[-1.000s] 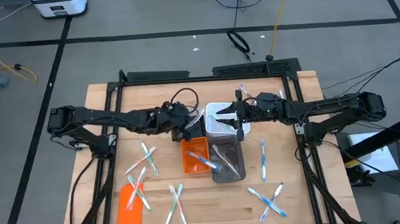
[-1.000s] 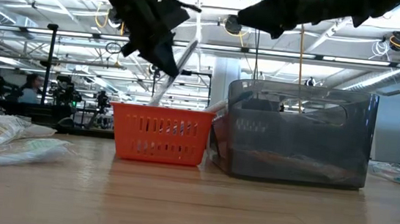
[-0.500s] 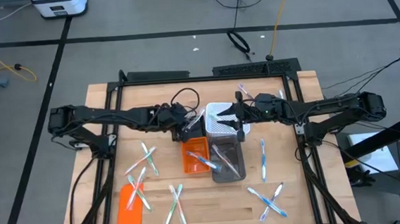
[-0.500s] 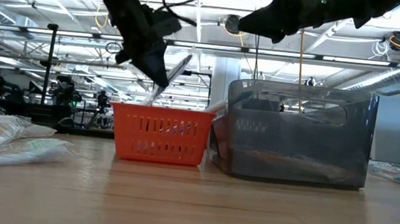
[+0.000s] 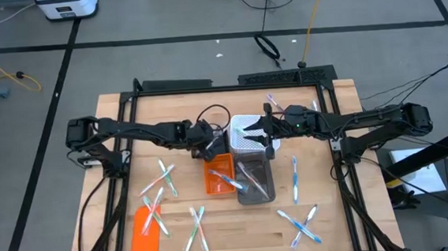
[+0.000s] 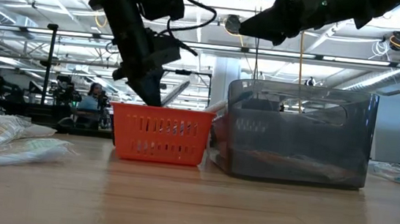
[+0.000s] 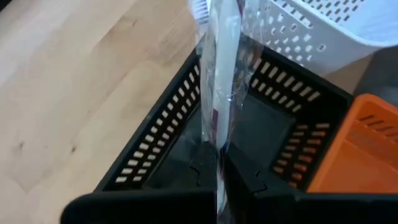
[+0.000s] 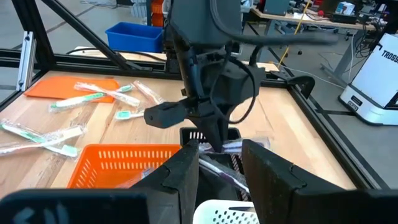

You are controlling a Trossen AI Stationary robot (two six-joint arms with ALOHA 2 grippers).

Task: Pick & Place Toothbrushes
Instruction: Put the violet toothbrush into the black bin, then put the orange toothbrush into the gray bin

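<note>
My left gripper (image 5: pixel 210 147) is shut on a plastic-wrapped toothbrush (image 7: pixel 219 93) and hangs low over a black slotted basket (image 7: pixel 155 155), just behind the orange basket (image 6: pixel 160 132). The low view shows that toothbrush (image 6: pixel 176 91) slanting above the orange basket's rim. My right gripper (image 5: pixel 265 130) hovers open over the white basket (image 5: pixel 245 137), touching nothing. Several more toothbrushes lie flat on the table to the left (image 5: pixel 163 179) and right (image 5: pixel 295 176), and some sit in the orange basket (image 5: pixel 221 175) and the grey bin (image 5: pixel 254 180). My left gripper pinches the wrapped toothbrush between its two fingers (image 7: pixel 202 173) near one end of the handle (image 7: pixel 217 163). The fingers come from above, slanting down. The toothbrush is lifted clear and tilted, its free end (image 7: pixel 208 12) reaching out over the black basket toward the white one.
A flat orange lid (image 5: pixel 143 234) lies at the near left of the table. The translucent grey bin (image 6: pixel 297 132) stands right of the orange basket. Black frame rails (image 5: pixel 125 116) border the wooden table. Crossed toothbrushes lie near the front edge (image 5: pixel 196 230) and at near right (image 5: pixel 302 224).
My left gripper has moved down toward the baskets, carrying the toothbrush with it. The toothbrush, earlier well above the orange basket's rim, now sits lower, close to that rim. The left gripper has hardly moved toward the table's right. My right gripper has kept still.
</note>
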